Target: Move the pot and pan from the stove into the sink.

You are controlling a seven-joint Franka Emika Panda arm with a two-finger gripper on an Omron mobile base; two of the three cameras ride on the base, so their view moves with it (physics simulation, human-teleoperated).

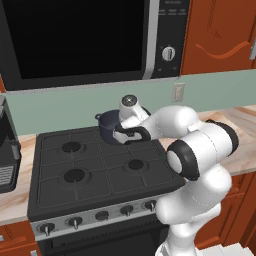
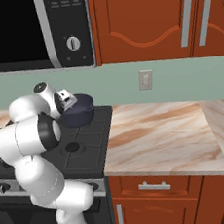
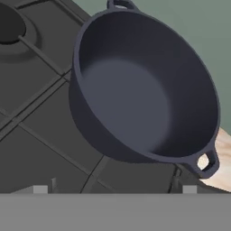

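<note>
While base views half-hide the pot [image 3: 144, 90], the spread-fingered gripper's [image 2: 68, 100] camera bares its interior.

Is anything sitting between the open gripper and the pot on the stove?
Nothing visible does. In the hand view the pot lies straight ahead on the stove, empty inside, with bare grate before it. The gripper, jaws open, hovers beside the pot.

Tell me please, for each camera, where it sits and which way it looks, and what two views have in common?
Left base view: behind the arm, to its left, facing the stove; the arm rises at lower right.
Right base view: behind, to its right, facing the counter; the arm rises at lower left.
Hand view: on the hand, looking into the pot.
Both base views share the pot and stove.
</note>
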